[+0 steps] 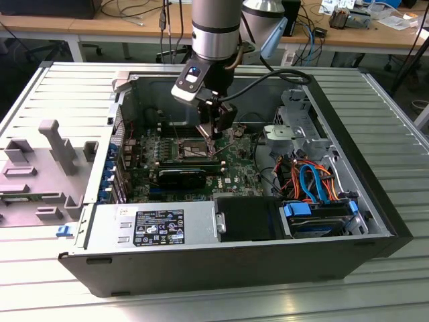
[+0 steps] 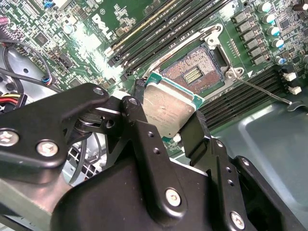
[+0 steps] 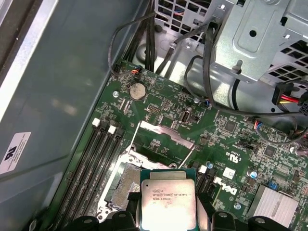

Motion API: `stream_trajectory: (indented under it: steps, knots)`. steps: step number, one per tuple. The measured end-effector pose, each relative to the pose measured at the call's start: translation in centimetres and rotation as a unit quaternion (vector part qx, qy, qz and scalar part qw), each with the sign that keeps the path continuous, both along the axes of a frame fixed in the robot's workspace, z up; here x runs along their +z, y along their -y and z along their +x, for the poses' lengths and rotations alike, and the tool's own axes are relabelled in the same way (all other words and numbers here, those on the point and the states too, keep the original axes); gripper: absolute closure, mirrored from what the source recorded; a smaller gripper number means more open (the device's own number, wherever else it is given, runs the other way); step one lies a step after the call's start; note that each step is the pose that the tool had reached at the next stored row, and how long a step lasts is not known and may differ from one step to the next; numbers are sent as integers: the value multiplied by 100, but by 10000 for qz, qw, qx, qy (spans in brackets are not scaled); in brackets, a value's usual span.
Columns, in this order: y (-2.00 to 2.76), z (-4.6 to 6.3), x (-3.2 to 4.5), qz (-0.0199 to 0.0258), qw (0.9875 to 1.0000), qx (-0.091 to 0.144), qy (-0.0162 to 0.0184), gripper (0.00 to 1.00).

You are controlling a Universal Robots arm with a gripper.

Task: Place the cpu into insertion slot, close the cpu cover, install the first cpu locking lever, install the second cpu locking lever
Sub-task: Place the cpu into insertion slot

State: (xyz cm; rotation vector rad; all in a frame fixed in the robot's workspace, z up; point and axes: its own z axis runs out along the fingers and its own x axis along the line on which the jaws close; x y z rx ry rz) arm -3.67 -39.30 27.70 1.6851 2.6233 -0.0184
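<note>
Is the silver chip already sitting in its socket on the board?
No: in the second wrist view the gripper holds the chip, and the socket lies bare, its contacts uncovered.

1. The cpu [image 2: 169, 109] has a dull, brushed silver-grey metal top, edged in green board.
2. The gripper [image 2: 166, 120] is matt black, with shiny metal screws.
3. The motherboard [image 2: 91, 43] is glossy green.
4. The drive cage [image 3: 260, 33] is bare, perforated sheet metal.
5. The table [image 1: 74, 87] is ribbed, satin silvery metal.
</note>
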Motion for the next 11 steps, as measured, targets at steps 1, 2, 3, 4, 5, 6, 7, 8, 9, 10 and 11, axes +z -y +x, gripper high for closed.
stream_trajectory:
  steps: [1, 2, 3, 4, 5, 6, 7, 8, 9, 10, 11]
  knots:
    - [0, 0, 0, 0, 10000, -8, 0, 46]
    - [0, 0, 0, 0, 10000, -17, 0, 46]
    - [0, 0, 0, 0, 10000, -25, 0, 46]
    - [0, 0, 0, 0, 10000, -30, 0, 46]
    - [0, 0, 0, 0, 10000, -36, 0, 46]
    - [0, 0, 0, 0, 10000, -43, 0, 46]
    - [0, 0, 0, 0, 10000, -48, 0, 46]
    - [0, 0, 0, 0, 10000, -55, 0, 46]
    - [0, 0, 0, 0, 10000, -61, 0, 46]
    - [0, 0, 0, 0, 10000, -66, 0, 46]
    - [0, 0, 0, 0, 10000, -72, 0, 46]
